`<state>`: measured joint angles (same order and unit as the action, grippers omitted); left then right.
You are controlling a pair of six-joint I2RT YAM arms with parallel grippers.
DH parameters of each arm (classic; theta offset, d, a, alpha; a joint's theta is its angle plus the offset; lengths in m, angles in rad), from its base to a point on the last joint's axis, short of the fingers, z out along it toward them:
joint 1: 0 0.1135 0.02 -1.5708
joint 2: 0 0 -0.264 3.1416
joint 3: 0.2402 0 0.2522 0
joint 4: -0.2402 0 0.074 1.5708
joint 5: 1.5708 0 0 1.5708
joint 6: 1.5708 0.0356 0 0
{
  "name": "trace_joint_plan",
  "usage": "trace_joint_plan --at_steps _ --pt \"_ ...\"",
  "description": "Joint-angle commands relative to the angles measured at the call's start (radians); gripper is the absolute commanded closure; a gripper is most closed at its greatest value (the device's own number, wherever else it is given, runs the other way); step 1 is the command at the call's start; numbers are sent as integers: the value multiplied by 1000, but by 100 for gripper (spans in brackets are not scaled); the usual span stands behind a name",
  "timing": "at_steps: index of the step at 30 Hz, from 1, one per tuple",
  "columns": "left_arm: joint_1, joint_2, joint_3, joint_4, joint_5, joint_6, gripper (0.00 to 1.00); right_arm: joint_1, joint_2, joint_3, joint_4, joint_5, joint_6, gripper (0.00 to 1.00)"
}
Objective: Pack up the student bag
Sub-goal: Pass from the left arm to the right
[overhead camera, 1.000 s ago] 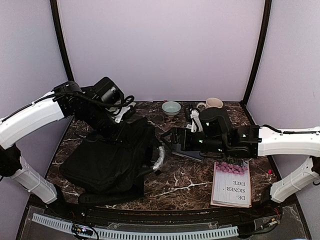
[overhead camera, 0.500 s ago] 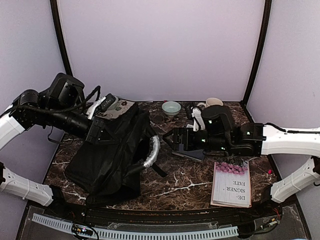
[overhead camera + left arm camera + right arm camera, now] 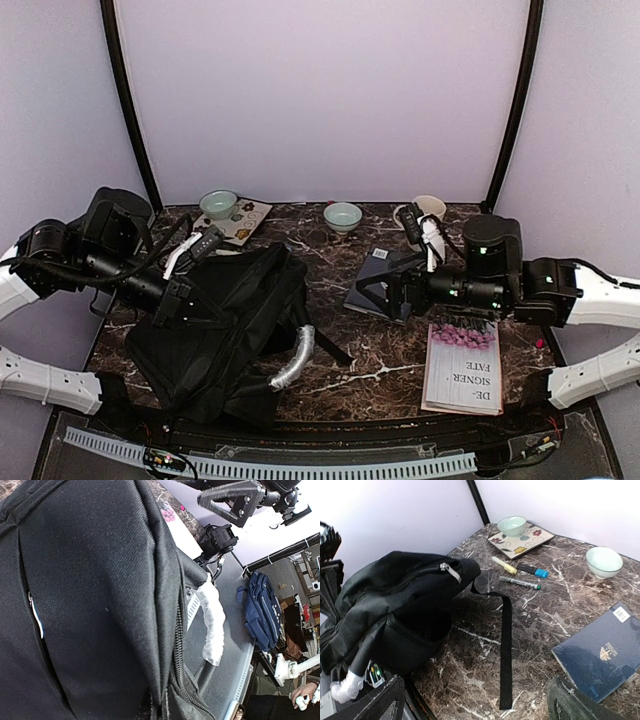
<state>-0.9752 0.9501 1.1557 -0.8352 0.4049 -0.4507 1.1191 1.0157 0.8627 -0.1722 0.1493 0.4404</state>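
Hugging the table's (image 3: 380, 352) near-left edge, student bag (image 3: 222, 330) lies slumped.

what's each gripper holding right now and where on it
The left gripper is shut on the bag, pinching fabric near its middle; the exact spot is hidden. The right gripper is open and holds nothing.

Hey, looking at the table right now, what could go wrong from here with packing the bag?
1. The left gripper seems to hold the student bag by fabric alone; it could slip and the bag could slump.
2. The loose strap lies between the bag and the dark blue notebook; it might snag the open right gripper.
3. Dragging the bag could sweep away the pens beside it.
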Motion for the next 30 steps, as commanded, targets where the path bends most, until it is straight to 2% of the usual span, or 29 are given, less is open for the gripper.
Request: trace_joint_plan --at_steps 1,6,12,18,22,27,30 --pt "-3 -75 -50 5 -70 58 100 6 56 -24 71 -175 -58 1" --pt "-2 -63 -53 -2 -93 96 100 25 199 43 127 -226 -80 1" --pt "-3 -34 -51 38 -76 86 100 23 306 81 327 -290 -108 1" --pt "-3 -68 -77 66 -108 75 100 -94 376 92 512 -463 123 0" --pt "-3 -70 -92 85 -113 55 100 -153 384 66 623 -562 211 3" --pt "-3 -69 -95 109 -133 42 100 -231 451 132 615 -687 301 13" --pt "-3 -73 -98 130 -144 37 100 -235 515 220 530 -752 292 14"
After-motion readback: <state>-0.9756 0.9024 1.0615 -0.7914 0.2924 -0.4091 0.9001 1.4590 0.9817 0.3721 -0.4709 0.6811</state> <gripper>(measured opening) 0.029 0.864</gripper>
